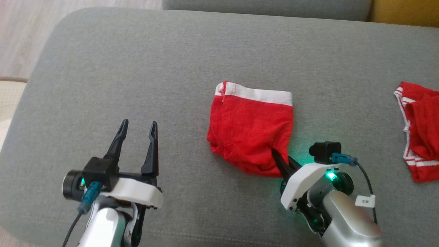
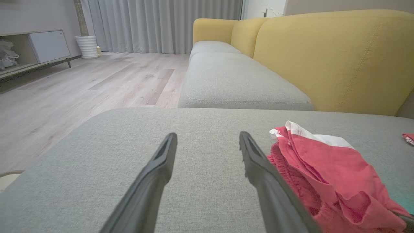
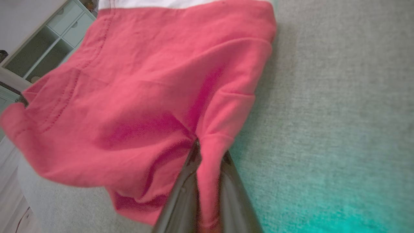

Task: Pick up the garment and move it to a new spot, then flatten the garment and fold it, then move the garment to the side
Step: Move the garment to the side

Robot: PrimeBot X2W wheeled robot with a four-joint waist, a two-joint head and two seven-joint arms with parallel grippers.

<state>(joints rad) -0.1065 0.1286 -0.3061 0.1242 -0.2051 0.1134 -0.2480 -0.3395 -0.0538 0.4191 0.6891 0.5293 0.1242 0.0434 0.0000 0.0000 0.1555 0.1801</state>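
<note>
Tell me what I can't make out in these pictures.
Head view: tips of the right jaws, hidden by the red shorts.
Head view: a second red garment, cut off by the right edge.
Right wrist view: the shorts' white waistband, cut off by the top edge.

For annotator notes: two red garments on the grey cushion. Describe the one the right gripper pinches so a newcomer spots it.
Start at the big grey cushion in the head view. Near its middle lies the red garment, its near corner pinched by the right gripper. It has one broad white band along its far edge, unlike the thin-striped red garment off to the right.
</note>
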